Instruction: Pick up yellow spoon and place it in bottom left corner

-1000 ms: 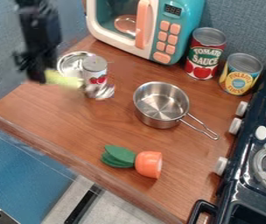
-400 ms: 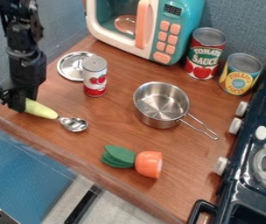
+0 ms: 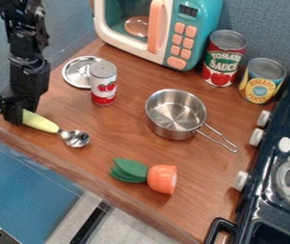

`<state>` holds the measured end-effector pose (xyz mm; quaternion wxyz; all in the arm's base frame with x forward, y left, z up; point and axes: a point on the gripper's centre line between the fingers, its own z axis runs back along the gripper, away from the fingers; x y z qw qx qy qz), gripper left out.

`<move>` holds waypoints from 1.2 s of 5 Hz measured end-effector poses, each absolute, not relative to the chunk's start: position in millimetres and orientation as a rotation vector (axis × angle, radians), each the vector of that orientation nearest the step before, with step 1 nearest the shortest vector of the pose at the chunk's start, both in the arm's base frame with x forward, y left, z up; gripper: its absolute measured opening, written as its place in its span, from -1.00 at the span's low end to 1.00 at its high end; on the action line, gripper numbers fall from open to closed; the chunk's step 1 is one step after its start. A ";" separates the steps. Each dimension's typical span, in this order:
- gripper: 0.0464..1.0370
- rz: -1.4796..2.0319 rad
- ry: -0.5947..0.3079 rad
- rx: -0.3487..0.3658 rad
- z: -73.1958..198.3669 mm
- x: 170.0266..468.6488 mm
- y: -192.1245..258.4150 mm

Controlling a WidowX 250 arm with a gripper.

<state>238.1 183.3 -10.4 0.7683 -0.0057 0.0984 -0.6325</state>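
In the camera view, the black gripper (image 3: pixel 17 116) is closed around the butt of the pale-yellow-handled spoon (image 3: pixel 40 122), near the left corner of the wooden counter (image 3: pixel 103 126). The spoon's metal bowl points inward, towards the orange toy vegetable with green leaves (image 3: pixel 162 178); whether it touches the wood or hangs just above cannot be told. The main risk is the edge: the grip sits close to it, so letting go any further out could tip the handle over and drop the spoon off the counter. Holding only the handle's end leaves the heavier-looking bowl unsupported, and an early release might let it swing or roll out of the corner. Pressing too low could twist the handle in the grip. The red-and-white can (image 3: pixel 103 90) stands well apart, so a knock there seems unlikely unless the arm leaves sideways.
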 end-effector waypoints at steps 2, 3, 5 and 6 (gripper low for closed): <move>0.93 -1.355 0.091 -0.113 -5.1 247.5 176.0; 0.93 -1.360 0.024 -0.160 3.2 245.1 171.9; 0.93 -1.396 -0.220 -0.114 65.2 252.6 161.1; 0.93 -1.396 -0.226 -0.109 66.9 251.5 162.3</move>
